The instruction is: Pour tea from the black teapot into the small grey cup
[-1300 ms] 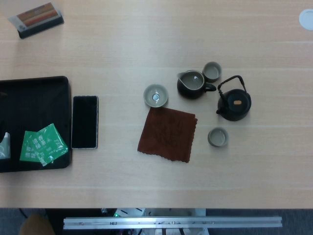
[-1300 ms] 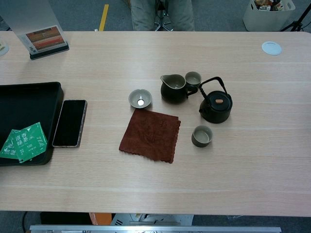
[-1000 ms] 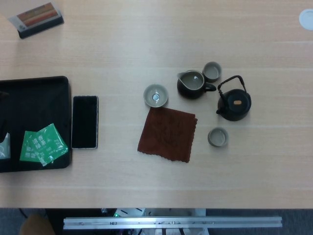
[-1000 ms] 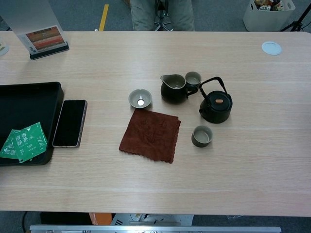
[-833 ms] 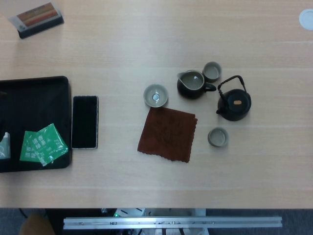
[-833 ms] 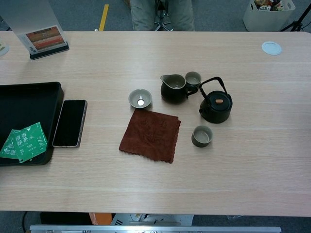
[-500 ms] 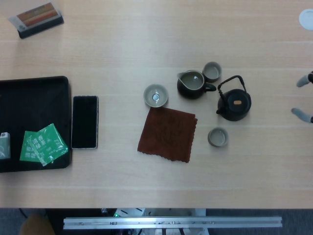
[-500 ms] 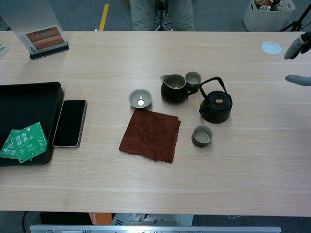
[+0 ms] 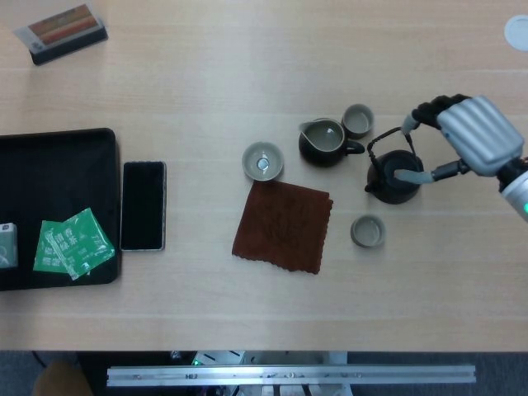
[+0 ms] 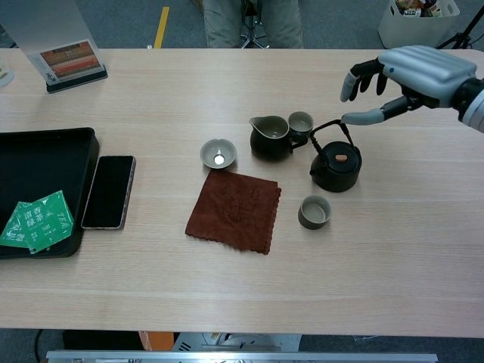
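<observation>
The black teapot (image 9: 386,188) (image 10: 335,168) stands right of centre with its hoop handle upright. The small grey cup (image 9: 367,231) (image 10: 314,212) sits just in front of it, apart from it. My right hand (image 9: 470,136) (image 10: 408,72) hovers over the teapot's right side with fingers spread and holds nothing. In the chest view its thumb reaches toward the top of the handle; whether it touches is unclear. My left hand is in neither view.
A dark pitcher (image 9: 323,142) and a second grey cup (image 9: 357,120) stand left of the teapot, slightly further back. A shallow bowl (image 9: 262,161) and a brown cloth (image 9: 283,224) lie to the left. Further left are a phone (image 9: 143,205) and a black tray (image 9: 58,157) with green packets (image 9: 73,243).
My right hand has come in from the right edge and now hangs over the teapot. Nothing on the table has moved.
</observation>
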Controlling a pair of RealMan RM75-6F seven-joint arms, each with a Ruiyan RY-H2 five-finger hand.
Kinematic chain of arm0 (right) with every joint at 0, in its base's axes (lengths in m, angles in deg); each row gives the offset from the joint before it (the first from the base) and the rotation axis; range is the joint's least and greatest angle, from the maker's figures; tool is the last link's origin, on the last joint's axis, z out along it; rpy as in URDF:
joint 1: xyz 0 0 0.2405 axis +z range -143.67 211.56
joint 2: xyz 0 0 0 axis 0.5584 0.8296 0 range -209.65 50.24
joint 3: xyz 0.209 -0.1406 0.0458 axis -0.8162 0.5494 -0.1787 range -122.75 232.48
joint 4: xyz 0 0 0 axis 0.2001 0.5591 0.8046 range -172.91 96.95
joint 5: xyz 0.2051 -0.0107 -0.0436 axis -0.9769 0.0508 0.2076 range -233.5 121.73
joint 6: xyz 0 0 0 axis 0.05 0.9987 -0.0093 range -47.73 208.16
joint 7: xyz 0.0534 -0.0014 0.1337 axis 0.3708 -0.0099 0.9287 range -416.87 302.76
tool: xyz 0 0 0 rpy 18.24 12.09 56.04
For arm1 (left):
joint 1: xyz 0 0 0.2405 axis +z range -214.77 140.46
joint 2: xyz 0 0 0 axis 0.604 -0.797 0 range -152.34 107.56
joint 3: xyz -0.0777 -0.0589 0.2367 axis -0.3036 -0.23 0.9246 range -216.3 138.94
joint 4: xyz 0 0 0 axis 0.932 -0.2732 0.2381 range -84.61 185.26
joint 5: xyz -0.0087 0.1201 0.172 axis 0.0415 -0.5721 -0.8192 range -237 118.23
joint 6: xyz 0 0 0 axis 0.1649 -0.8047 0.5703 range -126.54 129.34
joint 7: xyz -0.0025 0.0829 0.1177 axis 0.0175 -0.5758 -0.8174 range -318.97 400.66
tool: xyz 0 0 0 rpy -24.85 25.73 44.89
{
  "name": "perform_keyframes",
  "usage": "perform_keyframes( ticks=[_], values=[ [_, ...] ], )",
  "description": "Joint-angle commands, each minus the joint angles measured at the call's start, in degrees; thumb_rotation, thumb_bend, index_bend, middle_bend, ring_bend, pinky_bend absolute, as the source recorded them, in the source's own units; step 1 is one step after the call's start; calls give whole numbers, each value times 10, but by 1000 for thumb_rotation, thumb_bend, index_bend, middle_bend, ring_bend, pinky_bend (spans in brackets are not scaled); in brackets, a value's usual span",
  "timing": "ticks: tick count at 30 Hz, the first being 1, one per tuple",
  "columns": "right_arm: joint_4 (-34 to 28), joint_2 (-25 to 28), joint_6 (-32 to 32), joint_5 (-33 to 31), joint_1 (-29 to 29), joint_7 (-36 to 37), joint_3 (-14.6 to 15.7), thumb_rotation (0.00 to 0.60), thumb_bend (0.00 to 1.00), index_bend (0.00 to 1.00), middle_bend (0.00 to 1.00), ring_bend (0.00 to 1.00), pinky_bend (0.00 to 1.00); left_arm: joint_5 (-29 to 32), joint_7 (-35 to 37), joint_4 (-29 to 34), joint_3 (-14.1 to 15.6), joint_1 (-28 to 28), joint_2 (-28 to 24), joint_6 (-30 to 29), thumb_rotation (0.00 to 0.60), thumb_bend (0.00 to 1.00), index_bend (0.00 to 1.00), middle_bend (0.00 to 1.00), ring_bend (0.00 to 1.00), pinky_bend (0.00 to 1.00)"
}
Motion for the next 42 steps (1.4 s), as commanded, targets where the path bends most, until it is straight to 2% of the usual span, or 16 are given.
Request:
perform_keyframes(
  ticks=[1,10,20,30,42],
  values=[
    [41,-39,-32,-15,30,-4,-5,188,34,408,469,348,412,2,4,-3,0,0,1,2,600,394,269,293,230,215],
    [128,-107,-62,-26,74,8,-4,189,36,412,475,348,402,10,11,-12,-2,0,5,7,600,394,270,293,230,215],
    [202,-159,-82,-26,106,27,7,190,42,422,480,349,402,14,13,-14,-3,0,7,9,600,394,269,293,230,215],
    [254,-183,-92,-23,116,52,27,192,44,431,490,350,402,15,14,-16,-3,0,9,12,600,394,270,293,230,215],
    [276,-193,-102,-20,125,72,42,193,46,435,492,357,402,12,19,-19,-2,-1,10,14,600,394,270,293,230,215]
  ],
)
